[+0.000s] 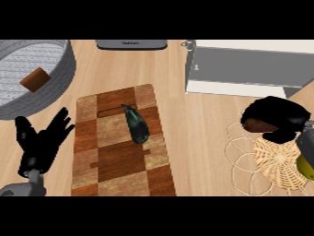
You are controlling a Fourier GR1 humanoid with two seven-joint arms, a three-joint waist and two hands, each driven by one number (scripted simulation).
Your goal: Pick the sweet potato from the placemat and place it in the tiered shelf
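Head view: right hand [276, 117] holding the sweet potato [258, 124] above the placemat [271, 168], just short of the tiered shelf [254, 67].

Head view. The right hand is curled round the brown sweet potato, whose end shows below the fingers; it hangs over the far edge of the woven, lace-rimmed placemat near the counter's right edge. A yellow-green object [307, 168] shows at the placemat's right side, partly hidden by the grey forearm. The white and grey tiered shelf stands at the counter's far right corner, just beyond the hand. The left hand [40, 138] rests spread wide, fingers up, near the counter's near left corner. A checked wooden cutting board [122, 166] lies at the counter's middle with a dark green vegetable [136, 124] on it. A grey round basin [61, 78] at the far left corner holds a brown block [35, 79].
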